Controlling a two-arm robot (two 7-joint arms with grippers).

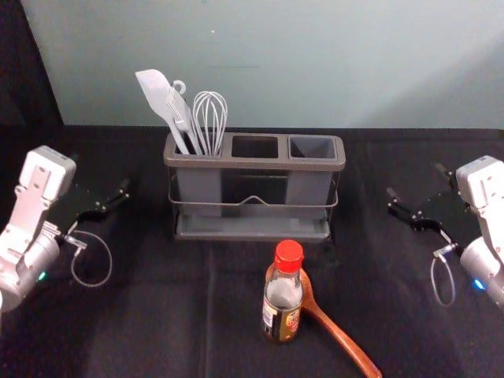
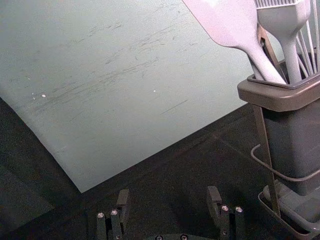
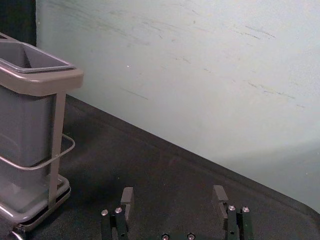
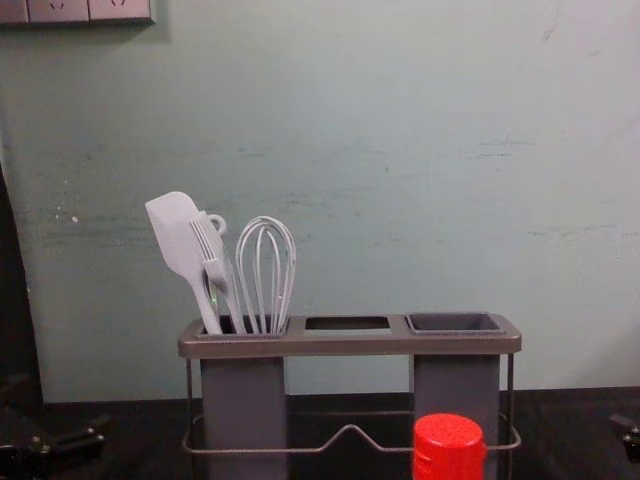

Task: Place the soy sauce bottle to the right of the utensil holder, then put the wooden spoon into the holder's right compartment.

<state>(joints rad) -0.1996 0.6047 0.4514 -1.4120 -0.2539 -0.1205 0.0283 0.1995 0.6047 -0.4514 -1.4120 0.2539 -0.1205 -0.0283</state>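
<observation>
The soy sauce bottle (image 1: 283, 295) with its red cap stands upright in front of the utensil holder (image 1: 254, 164); its cap (image 4: 448, 446) rises before the holder's right part in the chest view. The wooden spoon (image 1: 340, 337) lies on the table, its bowl partly hidden behind the bottle and its handle slanting toward the front right. The holder's right compartment (image 1: 312, 147) holds nothing. My left gripper (image 1: 110, 201) is left of the holder; in the left wrist view the left gripper (image 2: 168, 202) is open. My right gripper (image 1: 417, 197), right of the holder, is open in its wrist view too (image 3: 173, 202).
A white spatula (image 1: 161, 98), a brush and a whisk (image 1: 210, 118) stand in the holder's left compartment. Behind the holder rises a pale wall (image 1: 315, 63). Black cloth (image 1: 157, 315) covers the table.
</observation>
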